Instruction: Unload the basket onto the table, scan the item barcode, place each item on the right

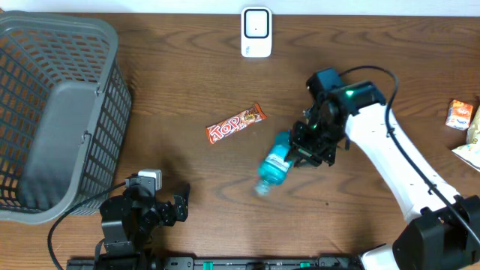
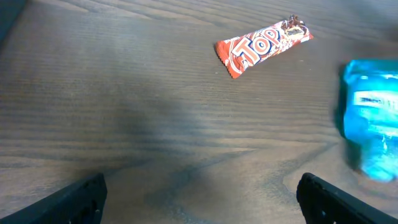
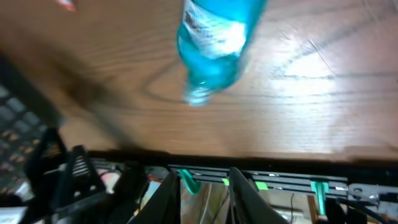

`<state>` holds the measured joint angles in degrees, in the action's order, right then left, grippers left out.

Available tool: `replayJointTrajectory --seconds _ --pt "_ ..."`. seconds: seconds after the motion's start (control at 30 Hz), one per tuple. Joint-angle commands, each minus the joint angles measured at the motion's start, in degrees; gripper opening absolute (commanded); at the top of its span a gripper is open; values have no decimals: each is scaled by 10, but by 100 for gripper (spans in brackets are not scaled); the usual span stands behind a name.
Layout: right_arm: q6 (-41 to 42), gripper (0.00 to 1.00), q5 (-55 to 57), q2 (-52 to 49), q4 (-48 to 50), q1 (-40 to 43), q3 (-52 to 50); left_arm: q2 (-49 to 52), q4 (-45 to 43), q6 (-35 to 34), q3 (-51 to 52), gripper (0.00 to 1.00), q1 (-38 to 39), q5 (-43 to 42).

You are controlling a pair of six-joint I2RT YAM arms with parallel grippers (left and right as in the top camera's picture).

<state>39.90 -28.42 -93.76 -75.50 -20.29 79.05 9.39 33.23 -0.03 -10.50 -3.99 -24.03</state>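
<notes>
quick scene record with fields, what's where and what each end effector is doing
right end effector: opening, empty, near the blue bottle
blue bottle: blurred, cap end pointing away from the arm
left end effector: open, empty, over bare wood
candy bar: lying flat mid-table, apart from the bottle
scanner: white, at the far edge, nothing in front of it yet
basket: grey, far left
snack packets: right edge

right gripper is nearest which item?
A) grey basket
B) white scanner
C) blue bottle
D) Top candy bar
C: the right gripper is opening, empty, near the blue bottle, while the candy bar lies apart from it, untouched.
</notes>
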Motion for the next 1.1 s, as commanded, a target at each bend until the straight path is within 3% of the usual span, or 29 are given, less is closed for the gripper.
replayJointTrajectory --seconds 0.0,0.1,0.17,0.37,0.53,0.67,0.9,1.07 --pt "-27 24 -28 12 -1 12 16 0 0 0 -1 98 -2 -1" --pt "-39 26 -13 12 -1 15 16 0 0 -1 -1 98 -2 -1" --pt "-45 32 27 12 1 12 16 0 0 -1 -1 98 -2 -1" --pt "-122 69 148 12 48 -36 16 0 0 -1 -1 98 -2 -1" --pt "-218 82 231 11 104 -110 15 0 2 0 -1 98 -2 -1" --pt "-325 99 297 11 147 -170 15 0 2 -1 -1 98 -2 -1" --pt "-548 99 332 11 170 -227 15 0 2 -1 -1 98 -2 -1" --pt "-598 99 293 7 153 -239 15 0 2 -1 -1 98 -2 -1"
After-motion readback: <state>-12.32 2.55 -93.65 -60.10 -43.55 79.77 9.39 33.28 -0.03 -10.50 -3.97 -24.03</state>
